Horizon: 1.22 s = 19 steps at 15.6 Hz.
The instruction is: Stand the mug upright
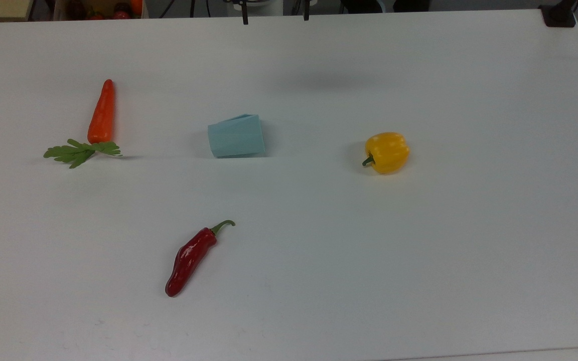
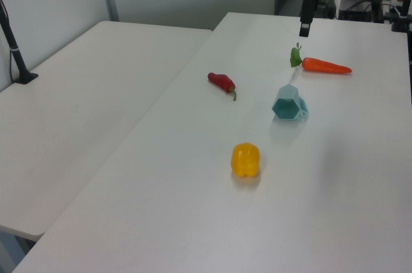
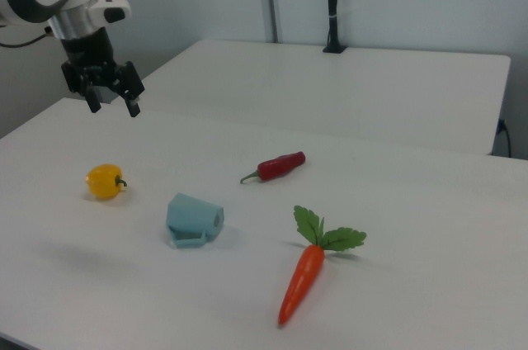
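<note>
1. Pale blue, the mug (image 1: 236, 136) is lying on its side mid-table (image 1: 319, 250), between the carrot (image 1: 101, 114) and the yellow pepper (image 1: 386, 152).
2. High above the table's far edge, the gripper (image 3: 111, 100) is hanging with fingers spread wide, holding nothing.
3. Approach is probably just starting; next it needs lowering onto the mug, whose handle (image 3: 190, 238) seems to be touching the tabletop.
4. I'm counting one mug, one carrot, one yellow pepper, one red chili (image 1: 190, 257).

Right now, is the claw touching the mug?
Apart. In the right view the claw hangs open above the table, well clear of the mug lying on its side.
</note>
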Each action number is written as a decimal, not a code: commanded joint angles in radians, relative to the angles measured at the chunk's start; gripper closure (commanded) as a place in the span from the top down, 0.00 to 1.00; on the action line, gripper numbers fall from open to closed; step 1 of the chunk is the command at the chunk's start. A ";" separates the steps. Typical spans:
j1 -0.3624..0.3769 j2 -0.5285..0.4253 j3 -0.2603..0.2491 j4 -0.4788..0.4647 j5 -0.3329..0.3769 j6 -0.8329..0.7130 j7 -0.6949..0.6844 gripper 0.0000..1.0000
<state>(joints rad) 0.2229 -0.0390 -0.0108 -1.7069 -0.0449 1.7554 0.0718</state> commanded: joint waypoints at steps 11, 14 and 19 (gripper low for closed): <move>0.084 0.318 0.084 -0.008 -0.507 0.124 0.525 1.00; 0.087 0.376 0.086 -0.011 -0.562 0.122 0.526 1.00; 0.088 0.441 0.086 -0.034 -0.632 0.130 0.534 1.00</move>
<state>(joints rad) 0.3062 0.3806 0.0729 -1.7161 -0.6318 1.8650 0.5779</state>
